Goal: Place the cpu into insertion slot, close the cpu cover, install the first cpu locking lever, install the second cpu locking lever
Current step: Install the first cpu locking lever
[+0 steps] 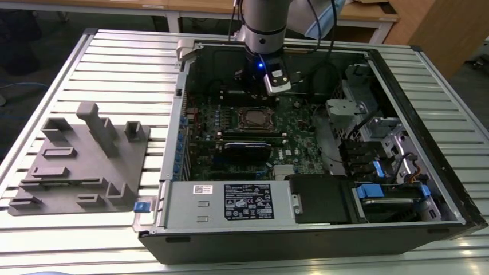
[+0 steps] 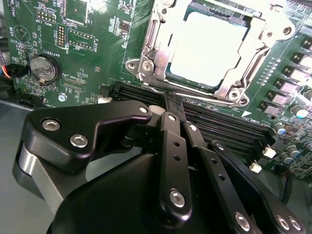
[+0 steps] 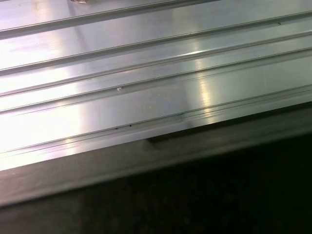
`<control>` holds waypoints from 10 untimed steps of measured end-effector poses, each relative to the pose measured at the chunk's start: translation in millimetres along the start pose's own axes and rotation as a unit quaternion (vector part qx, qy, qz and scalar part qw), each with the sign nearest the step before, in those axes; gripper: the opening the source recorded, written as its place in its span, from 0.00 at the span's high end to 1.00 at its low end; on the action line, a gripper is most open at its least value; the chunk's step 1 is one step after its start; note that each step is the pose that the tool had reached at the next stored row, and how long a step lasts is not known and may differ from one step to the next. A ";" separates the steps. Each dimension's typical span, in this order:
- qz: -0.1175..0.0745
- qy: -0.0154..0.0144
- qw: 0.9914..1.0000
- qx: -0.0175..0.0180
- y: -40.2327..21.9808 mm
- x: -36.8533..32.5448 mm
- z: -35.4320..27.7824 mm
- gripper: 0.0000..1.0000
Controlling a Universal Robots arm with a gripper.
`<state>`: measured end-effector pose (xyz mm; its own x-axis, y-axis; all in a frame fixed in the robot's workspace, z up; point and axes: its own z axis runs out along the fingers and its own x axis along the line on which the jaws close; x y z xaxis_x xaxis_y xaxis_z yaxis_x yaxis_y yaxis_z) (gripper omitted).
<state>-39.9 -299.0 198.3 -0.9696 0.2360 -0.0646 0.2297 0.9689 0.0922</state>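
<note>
cpu [image 2: 207,48]: small flat square chip with a silver-grey metal top, seated in the insertion slot [image 2: 229,90], a square socket with a silvery metal rim on the green motherboard [image 2: 83,29]. cpu cover [image 2: 158,44], a thin silvery frame plate with a large square cut-out, lies down flat around the chip, whose top shows through the opening. Whether the locking levers are latched cannot be told. Black two-finger gripper [image 2: 171,101] in the second wrist view: fingers drawn together, tips meeting, nothing seen between them. Tips sit just beside the socket's rim and over the long narrow black memory slots [image 2: 219,122], not on the chip. Round silver coin battery [image 2: 40,68] sits on the board, well apart from the socket. Exterior view: grey robot arm [image 1: 264,23] reaches down into the open black computer case [image 1: 306,243], which lies on its side on a slatted aluminium table [image 1: 122,63]. The socket is near the middle of the board, below the arm's wrist. Grey moulded fixture block [image 1: 84,160] rests on the table at the exterior view's left, apart from the case. Silver power supply box with a label [image 1: 221,203] fills the case's near corner. First wrist view: table slats and a dark case edge [image 3: 195,195].
</note>
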 end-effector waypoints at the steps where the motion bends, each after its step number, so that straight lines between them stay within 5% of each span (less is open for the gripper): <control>1: 0.000 0.000 1.000 0.000 0.0 0.0 0.0 0.89; 10: 0.006 -0.001 1.000 0.001 0.3 -1.4 0.3 0.89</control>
<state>-38.4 -299.0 198.1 -0.9669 0.2470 -0.0647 0.2406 0.9662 0.0919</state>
